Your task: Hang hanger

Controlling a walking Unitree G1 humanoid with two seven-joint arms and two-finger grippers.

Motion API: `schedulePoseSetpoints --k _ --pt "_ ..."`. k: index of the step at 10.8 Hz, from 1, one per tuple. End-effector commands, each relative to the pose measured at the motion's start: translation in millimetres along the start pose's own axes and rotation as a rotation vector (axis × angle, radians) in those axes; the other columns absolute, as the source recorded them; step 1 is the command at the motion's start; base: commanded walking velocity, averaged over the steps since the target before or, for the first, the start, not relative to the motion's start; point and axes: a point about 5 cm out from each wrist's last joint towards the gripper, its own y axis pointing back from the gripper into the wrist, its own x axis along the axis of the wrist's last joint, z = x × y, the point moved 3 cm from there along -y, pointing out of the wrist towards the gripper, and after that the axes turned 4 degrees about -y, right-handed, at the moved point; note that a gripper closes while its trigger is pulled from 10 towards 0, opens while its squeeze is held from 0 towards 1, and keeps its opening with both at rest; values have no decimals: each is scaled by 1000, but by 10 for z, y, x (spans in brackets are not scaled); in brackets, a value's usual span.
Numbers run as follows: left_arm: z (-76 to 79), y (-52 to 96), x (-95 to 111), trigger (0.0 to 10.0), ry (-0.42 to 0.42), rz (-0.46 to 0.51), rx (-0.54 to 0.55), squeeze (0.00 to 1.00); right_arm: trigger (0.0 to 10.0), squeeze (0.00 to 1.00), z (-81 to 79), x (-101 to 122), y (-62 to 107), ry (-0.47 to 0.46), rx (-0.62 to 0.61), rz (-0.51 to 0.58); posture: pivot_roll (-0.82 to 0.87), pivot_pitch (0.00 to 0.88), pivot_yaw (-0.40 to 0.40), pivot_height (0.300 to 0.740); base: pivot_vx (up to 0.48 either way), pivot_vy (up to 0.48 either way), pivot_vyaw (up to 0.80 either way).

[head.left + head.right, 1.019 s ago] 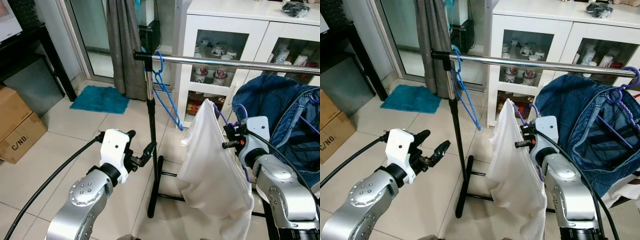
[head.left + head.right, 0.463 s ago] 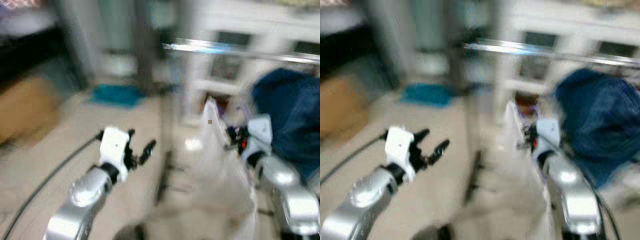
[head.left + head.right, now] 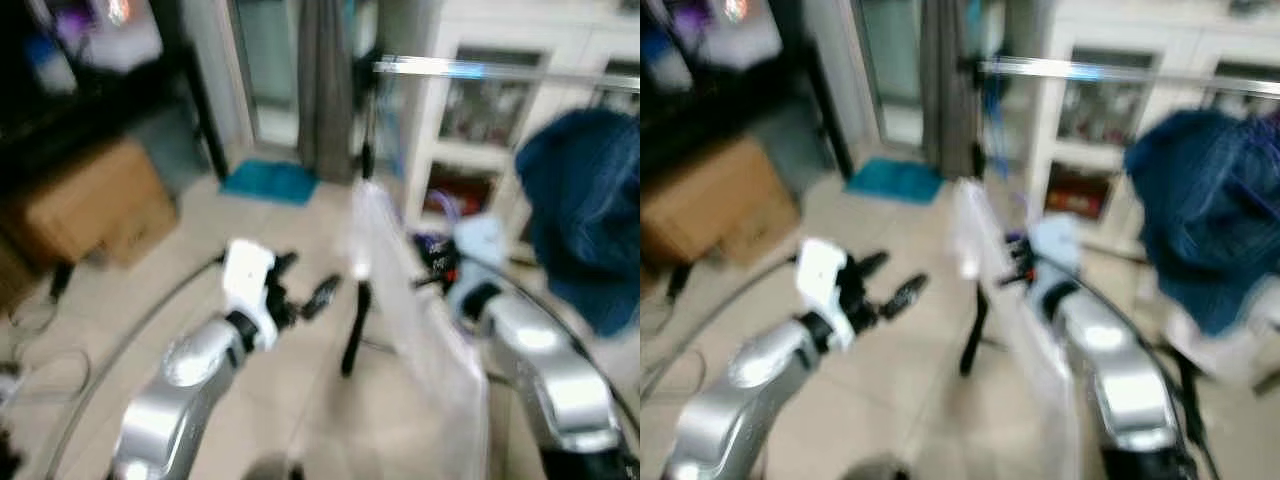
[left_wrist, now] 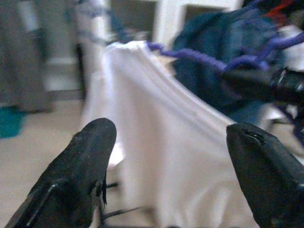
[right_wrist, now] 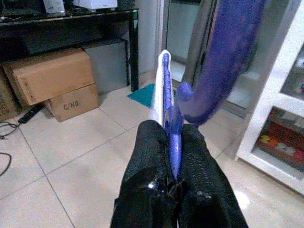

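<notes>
- Purple hanger [image 5: 170, 118] sits in the right claw [image 5: 174, 142], w/ both black fingers [image 5: 151, 156] pinched tight on its thin bar.
- Hanger's long bar runs straight out from the claw, away from the wrist; its fat hook [image 5: 223, 61] curves up & over above the fingers.
- White shirt [image 4: 156, 156] hangs on that hanger & drops down toward the floor [image 3: 300, 400].
- Head views are blurry, so small bits are hard to tell.
- Right arm [image 3: 545, 375] is bent, reaching fwd & up, claw held about mid-pic, below the silver rail [image 3: 500, 70].
- Left arm [image 3: 190, 370] is bent too, reaching fwd; left claw [image 3: 310, 290] is wide open, holding nothing, pointing at the white shirt.
- Left claw is near the shirt but not touching it.
- Rail runs side to side up top; its black pole [image 3: 358, 290] stands on the floor just beside the shirt, betw. the two claws.
- Blue denim jacket [image 3: 585, 215] hangs on the rail, on the robot's right, close to the right arm.
- White cabinet [image 3: 470, 110] w/ glass doors stands behind the rail.
- Grey curtain [image 3: 325, 80] & a teal mat [image 3: 270, 182] are farther back.
- Brown boxes [image 5: 52, 80] sit on the floor to the left, by a dark bench [image 5: 71, 28].
- Black cords [image 5: 9, 142] lie on the floor near the boxes.
</notes>
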Motion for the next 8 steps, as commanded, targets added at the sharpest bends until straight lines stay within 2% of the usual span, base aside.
schedulePoseSetpoints --k 1,2,3,4,6,7,8 --pt "-42 -37 -22 10000 -4 -23 -13 1000 0 0 -105 194 -23 27 53 79 -70 0 41 740 0 0 0" --pt "-63 -161 -49 10000 -15 -47 -27 1000 0 0 -215 245 -22 36 110 106 -73 0 41 740 0 0 0" --pt "-71 -237 -42 10000 -32 -55 -36 1000 0 0 -257 265 -16 33 133 118 -75 0 43 740 0 0 0" --pt "-114 -355 11 10000 -20 -44 -21 0 0 0 -308 294 1 33 167 138 -80 0 47 740 0 0 0" --pt "-166 -507 89 10000 7 -18 -11 0 0 0 -365 338 50 23 216 173 -88 0 58 740 0 0 0" --pt "-244 -593 153 10000 0 19 31 0 0 0 -371 350 83 17 230 184 -95 0 58 740 0 0 0" --pt "-277 -615 159 10000 2 20 48 0 0 0 -370 352 88 16 233 186 -97 0 57 740 0 0 0"
